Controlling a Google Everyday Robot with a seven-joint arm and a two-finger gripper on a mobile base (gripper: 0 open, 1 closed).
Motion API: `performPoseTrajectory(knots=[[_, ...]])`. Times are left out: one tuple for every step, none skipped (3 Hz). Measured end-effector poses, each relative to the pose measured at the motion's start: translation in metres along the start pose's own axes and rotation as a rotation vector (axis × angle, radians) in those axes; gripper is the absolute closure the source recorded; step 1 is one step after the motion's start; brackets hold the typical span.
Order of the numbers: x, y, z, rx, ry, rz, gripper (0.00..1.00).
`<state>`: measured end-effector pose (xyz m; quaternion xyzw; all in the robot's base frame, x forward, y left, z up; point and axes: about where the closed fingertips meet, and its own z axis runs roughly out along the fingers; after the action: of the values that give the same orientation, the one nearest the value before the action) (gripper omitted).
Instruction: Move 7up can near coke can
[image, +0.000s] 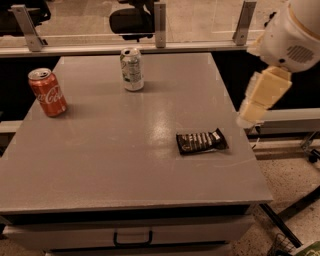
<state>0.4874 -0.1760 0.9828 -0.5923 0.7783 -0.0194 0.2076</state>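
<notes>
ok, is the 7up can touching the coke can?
No, the 7up can stands apart from the coke can on the table, with the gripper off the table's right edge.

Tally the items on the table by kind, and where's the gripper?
Drink cans: 2, the 7up can and the coke can.
Snack packets: 1, the dark snack packet.
Total: 3.
The gripper hangs right of the table.
</notes>
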Motion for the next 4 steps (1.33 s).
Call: performPoseTrajectory(knots=[[-0.040, -0.032, 0.024, 0.006, -0.075, 0.026, 0.00], [-0.087, -0.074, 0.060, -0.019, -0.163, 0.064, 0.00], [-0.121, -0.109, 0.097, -0.041, -0.229, 0.115, 0.00], [-0.157, -0.130, 0.128, -0.045, -0.280, 0.147, 0.00]])
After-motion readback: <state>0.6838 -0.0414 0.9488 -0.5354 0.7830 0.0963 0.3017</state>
